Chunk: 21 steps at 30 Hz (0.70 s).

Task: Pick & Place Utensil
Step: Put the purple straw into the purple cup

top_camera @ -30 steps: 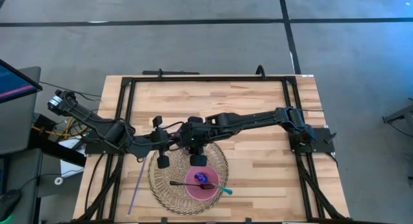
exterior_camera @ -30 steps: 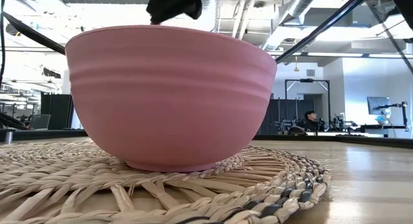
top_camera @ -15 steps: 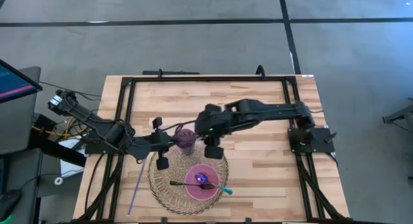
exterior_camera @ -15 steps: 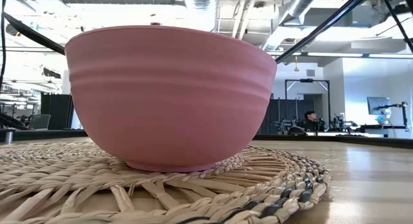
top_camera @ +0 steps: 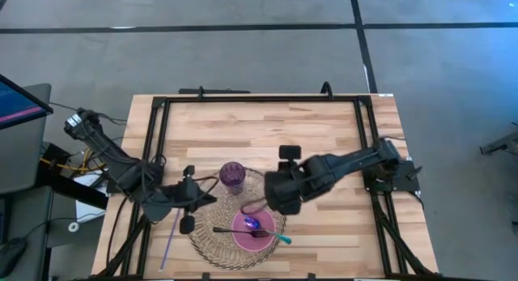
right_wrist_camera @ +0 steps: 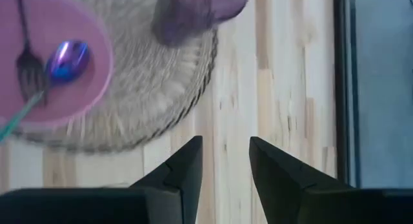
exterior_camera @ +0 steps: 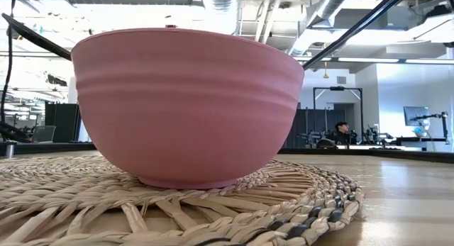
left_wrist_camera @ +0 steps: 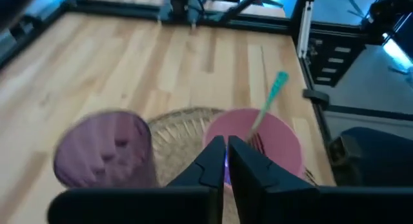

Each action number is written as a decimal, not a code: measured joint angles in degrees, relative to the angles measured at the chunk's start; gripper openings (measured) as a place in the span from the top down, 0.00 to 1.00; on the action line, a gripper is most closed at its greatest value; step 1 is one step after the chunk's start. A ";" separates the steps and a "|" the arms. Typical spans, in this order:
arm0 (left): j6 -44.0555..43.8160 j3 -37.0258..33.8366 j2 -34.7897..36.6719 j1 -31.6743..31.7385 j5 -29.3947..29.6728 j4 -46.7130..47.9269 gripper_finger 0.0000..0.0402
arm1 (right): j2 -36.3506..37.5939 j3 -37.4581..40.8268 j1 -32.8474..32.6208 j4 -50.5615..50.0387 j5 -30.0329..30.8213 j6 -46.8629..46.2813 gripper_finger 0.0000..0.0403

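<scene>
A pink bowl stands on a round woven mat. Across the bowl lie a shiny purple spoon with a teal handle and a dark fork. A purple cup stands upright on the mat's far edge. My left gripper hangs shut over the mat's left edge. My right gripper is open above the mat's right edge, pointing down. Neither touches anything.
A thin purple stick lies on the table left of the mat. Black frame rails run along the table's sides and far edge. Bare wood lies beyond the cup and to the right of the mat. A person sits far off in the room.
My right gripper, which stood over the purple cup, has drawn away toward the table's right edge, and the cup now stands uncovered on the mat's far edge. My left arm has pulled back toward the table's left and near edges.
</scene>
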State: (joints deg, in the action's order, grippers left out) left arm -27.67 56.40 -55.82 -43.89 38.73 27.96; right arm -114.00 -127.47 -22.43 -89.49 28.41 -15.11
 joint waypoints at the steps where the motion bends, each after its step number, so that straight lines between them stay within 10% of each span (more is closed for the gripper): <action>1: -1.82 0.00 0.14 -0.56 0.31 0.86 0.94 | 0.89 1.28 -0.68 0.03 0.02 0.00 0.70; 10: -11.25 0.00 1.10 -1.57 -1.18 12.18 0.81 | 13.99 25.84 -2.30 4.53 0.00 -10.08 0.71; 21: -44.58 0.00 0.58 -1.57 -13.91 37.73 0.78 | 33.26 61.26 -2.28 39.51 -1.47 -10.66 0.71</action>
State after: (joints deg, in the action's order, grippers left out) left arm -72.24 56.40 -55.24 -45.45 24.82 65.69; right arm -80.74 -66.21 -24.71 -49.97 26.94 -25.77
